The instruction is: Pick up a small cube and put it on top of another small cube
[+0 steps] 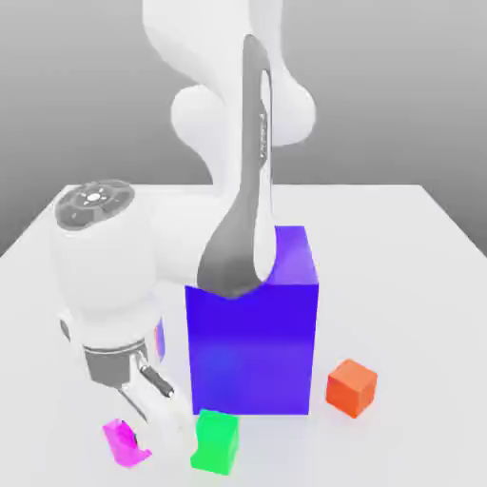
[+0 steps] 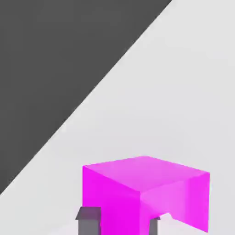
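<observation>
The small magenta cube (image 1: 121, 442) rests on the white table (image 1: 399, 285) near its front edge, at the exterior view's left. My gripper (image 1: 147, 423) hangs low right beside it, its fingers covering the cube's side that faces the green cube. In the hand view the magenta cube (image 2: 142, 190) lies just past my gripper (image 2: 121, 223). Two fingertips (image 2: 89, 220) stand apart in front of its faces, and the cube reaches well beyond them, so it is not held. The small green cube (image 1: 217, 442) sits on the table a short way toward the exterior view's right.
A big blue block (image 1: 252, 333) stands just behind the green cube, close to my arm. An orange cube (image 1: 352, 387) lies at the blue block's right. In the hand view the table's edge (image 2: 92, 96) runs diagonally, with dark floor beyond.
</observation>
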Robot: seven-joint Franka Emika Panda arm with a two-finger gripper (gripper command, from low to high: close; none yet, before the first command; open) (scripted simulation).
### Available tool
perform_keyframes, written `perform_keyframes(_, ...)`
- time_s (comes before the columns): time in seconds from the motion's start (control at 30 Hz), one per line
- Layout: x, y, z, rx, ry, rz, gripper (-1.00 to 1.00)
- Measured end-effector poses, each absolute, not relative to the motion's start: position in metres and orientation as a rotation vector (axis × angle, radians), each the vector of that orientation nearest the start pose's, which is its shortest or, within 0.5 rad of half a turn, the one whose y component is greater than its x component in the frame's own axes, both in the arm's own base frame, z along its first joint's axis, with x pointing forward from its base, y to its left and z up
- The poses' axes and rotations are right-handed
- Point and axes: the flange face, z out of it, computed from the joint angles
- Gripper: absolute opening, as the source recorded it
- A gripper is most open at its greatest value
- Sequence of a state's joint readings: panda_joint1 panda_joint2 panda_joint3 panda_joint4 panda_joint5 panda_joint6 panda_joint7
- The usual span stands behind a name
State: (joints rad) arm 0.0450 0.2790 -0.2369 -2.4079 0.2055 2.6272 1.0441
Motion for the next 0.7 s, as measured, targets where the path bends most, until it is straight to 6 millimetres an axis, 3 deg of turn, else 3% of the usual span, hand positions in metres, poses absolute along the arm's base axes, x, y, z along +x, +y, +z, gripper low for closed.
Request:
perform_keyframes(0.3,0.450,-0.040,0.238,-2.943,1.079,0.018,-1.00)
perform_keyframes(0.37,0.449,-0.036,0.225,-2.975,1.002,0.005,-1.00)
perform_keyframes(0.47,0.448,-0.036,0.191,-2.983,0.982,0.001,-1.00)
perform_keyframes(0.5,0.447,-0.036,0.183,-2.985,0.981,0.001,1.00)
perform_keyframes(0.7,0.447,-0.036,0.179,-2.985,0.981,0.000,1.00)
